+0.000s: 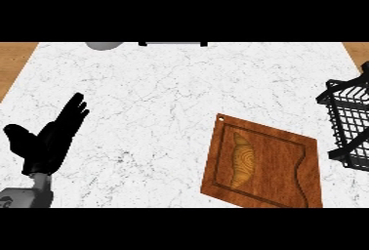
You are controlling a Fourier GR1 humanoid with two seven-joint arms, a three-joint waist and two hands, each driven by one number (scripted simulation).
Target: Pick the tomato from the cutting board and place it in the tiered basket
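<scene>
Tomato: does not show anywhere in the head view; its place cannot be told.

Left robot hand (47, 139): black, on a grey forearm coming in at the lower left corner. Fingers straight and spread slightly, pointing up and to the right, thumb held out to the left. It holds nothing and hangs over bare bench.

Cutting board (288, 166): brown wood, lying flat on the bench well to the right of the left robot hand, at about the same level and lower. Turned at an angle, with a groove running inside its rim and a small hole (222, 117) at its upper corner. A pale, elongated patch (243, 161) shows inside the groove near its left edge.

Tiered basket (353, 122): black wire, at the far right edge, beyond the cutting board from the robot hand and only partly in view.

Bench (180, 88): white marble with grey veins, carrying everything listed.

Grey rounded object (104, 45): at the far edge of the bench, well above the robot hand, cut off by the frame.
</scene>
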